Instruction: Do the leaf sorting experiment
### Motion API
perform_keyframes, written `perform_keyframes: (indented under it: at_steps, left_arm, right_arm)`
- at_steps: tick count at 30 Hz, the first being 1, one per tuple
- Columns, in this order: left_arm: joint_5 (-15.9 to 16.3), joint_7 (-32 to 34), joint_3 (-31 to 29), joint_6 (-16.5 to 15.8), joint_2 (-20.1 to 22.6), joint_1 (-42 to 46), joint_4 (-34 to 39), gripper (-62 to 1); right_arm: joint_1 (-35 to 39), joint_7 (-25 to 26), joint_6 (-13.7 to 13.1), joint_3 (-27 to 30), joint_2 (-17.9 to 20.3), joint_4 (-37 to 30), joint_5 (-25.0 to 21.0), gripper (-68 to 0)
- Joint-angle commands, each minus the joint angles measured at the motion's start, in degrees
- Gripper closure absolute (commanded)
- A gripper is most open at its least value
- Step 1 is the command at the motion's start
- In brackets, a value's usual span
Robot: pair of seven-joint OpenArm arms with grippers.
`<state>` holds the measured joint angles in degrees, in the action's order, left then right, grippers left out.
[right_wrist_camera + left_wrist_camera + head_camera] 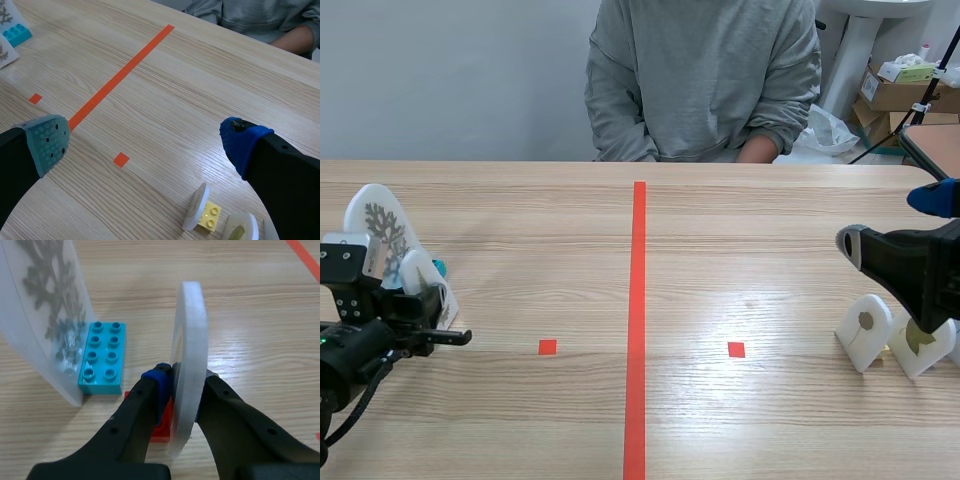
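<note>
Left end effector [175, 385] is clenched on one upright white disc [192, 355], seen edge-on, face unreadable. The red brick [162, 426] under it is mostly hidden. Beside it, one turquoise brick [103, 356] touches a leaf card [45, 315]. Right end effector [146, 145] hangs released above the counter [200, 100], with two leaf discs [240, 230] partly cut off beside a yellow brick [211, 216].

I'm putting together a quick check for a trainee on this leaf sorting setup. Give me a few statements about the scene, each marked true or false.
1. The left hand is shut on an upright white disc. True.
2. The right hand holds a yellow brick. False: it is open above the table, and the brick sits on the table beside a white disc.
3. A teal brick lies beside a clear plaque with a grey leaf in it. True.
4. Nobody is across the table. False: a person in a grey sweatshirt sits there.
</note>
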<state>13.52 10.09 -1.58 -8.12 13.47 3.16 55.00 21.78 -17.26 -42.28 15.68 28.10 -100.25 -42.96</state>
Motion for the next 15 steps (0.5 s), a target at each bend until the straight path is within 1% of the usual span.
perform_keyframes:
  at_steps: [1, 8, 9, 11, 15]
  left_arm:
    - [0.2, 1.5, -0.4, -0.1, -0.2, -0.3, -0.5, -4.2]
    - [0.2, 2.6, -0.4, 0.1, -0.4, -0.3, -1.5, -4.5]
    - [0.2, 3.0, -0.4, 0.1, -0.5, -0.3, -1.5, -6.3]
    - [0.2, 3.4, -0.4, 0.1, -0.5, -0.3, -1.5, -13.3]
    - [0.2, 3.8, -0.4, 0.1, -0.4, -0.3, -1.5, -31.7]
  right_arm:
    - [-0.7, 0.7, -0.4, 0.7, 0.8, -0.2, -0.8, -62.1]
    - [-0.7, 0.7, -0.4, 0.7, 0.8, -0.2, -0.8, -62.1]
    - [-0.7, 0.7, -0.4, 0.7, 0.8, -0.2, -0.8, -62.1]
    - [-0.7, 0.7, -0.4, 0.7, 0.8, -0.2, -0.8, -62.1]
    - [-0.7, 0.7, -0.4, 0.7, 0.8, -0.2, -0.8, -62.1]
